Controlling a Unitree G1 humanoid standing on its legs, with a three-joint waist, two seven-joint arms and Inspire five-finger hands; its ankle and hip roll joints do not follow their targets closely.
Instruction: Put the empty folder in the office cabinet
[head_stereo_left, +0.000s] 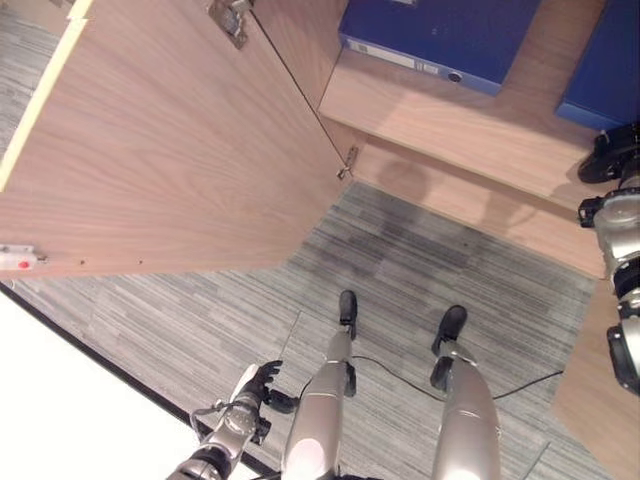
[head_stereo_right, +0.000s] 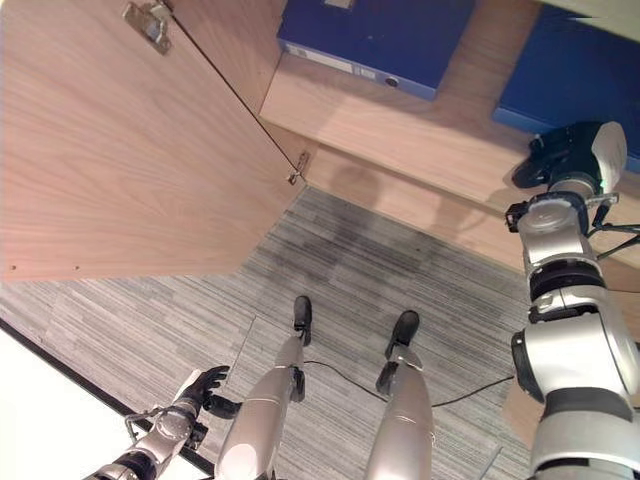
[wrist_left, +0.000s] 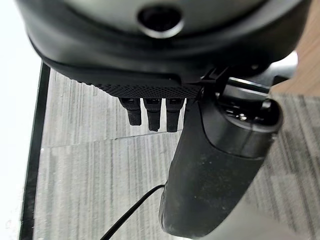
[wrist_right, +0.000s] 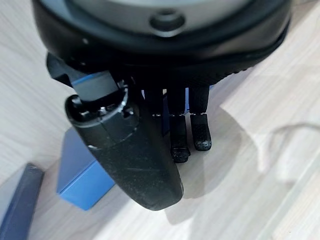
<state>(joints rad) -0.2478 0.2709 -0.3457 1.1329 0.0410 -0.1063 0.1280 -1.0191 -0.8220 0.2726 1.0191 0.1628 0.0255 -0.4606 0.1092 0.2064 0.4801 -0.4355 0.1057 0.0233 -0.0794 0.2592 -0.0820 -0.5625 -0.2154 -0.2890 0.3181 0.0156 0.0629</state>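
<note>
I see the office cabinet (head_stereo_right: 400, 130) standing open, its wooden door (head_stereo_left: 170, 150) swung out to my left over the grey striped carpet (head_stereo_left: 420, 270). On the cabinet's shelf lie two blue folders: one (head_stereo_right: 375, 40) toward the back near the hinge side, the other (head_stereo_right: 575, 75) at the right, partly behind my raised right arm. My right hand (head_stereo_right: 560, 150) is up at the shelf, just beside the right-hand folder; from its wrist camera I see its fingers (wrist_right: 200, 132) curled closed above the pale wood of the shelf, holding nothing, with a blue folder (wrist_right: 82, 175) lying flat on the shelf close by and a darker folder edge (wrist_right: 17, 200) next to that. I cannot tell whether the hand touches the folder. My left hand (head_stereo_left: 262, 385) hangs low at my side over the carpet, near a white surface (head_stereo_left: 70, 400) at the lower left; its fingers (wrist_left: 152, 112) are relaxed and empty.
</note>
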